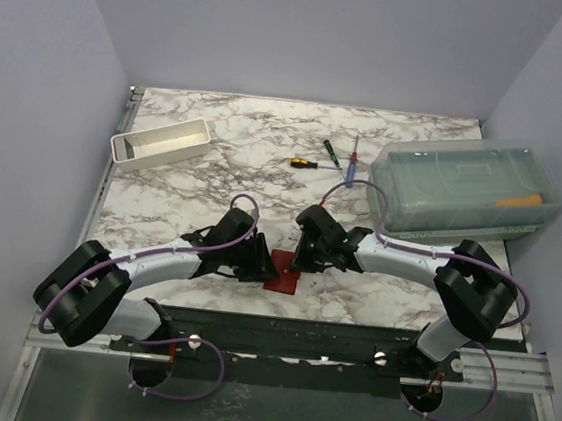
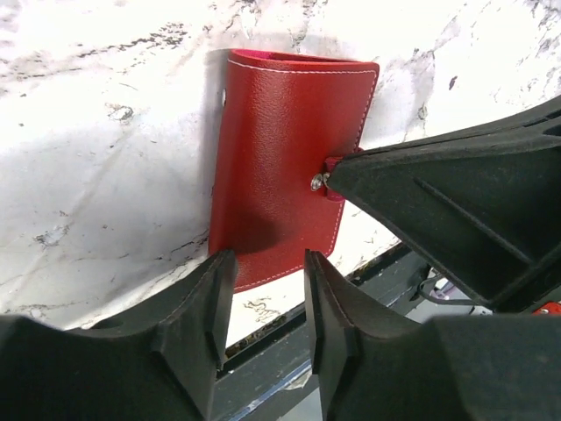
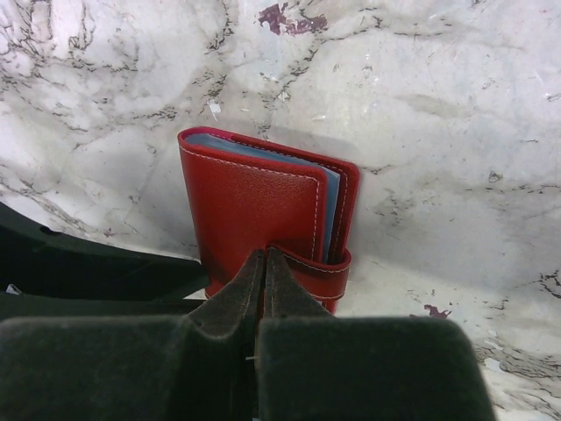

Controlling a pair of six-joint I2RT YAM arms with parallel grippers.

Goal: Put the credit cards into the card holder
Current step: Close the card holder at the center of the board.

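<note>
You are looking at a white marbled counter (image 1: 227, 155) carrying a clear plastic lidded box (image 1: 465, 185) at far right and a white rectangular tray (image 1: 167, 148) at far left. The small dark-red leather card holder (image 1: 283, 271) is lying folded near the front edge, between both arms. Your right gripper (image 3: 265, 259) is pinching its snap strap, jaws closed. Your left gripper (image 2: 270, 263) is hovering at its edge, jaws narrowly parted, holding nothing.

No writing is legible on the card holder (image 2: 289, 158) or elsewhere.
</note>
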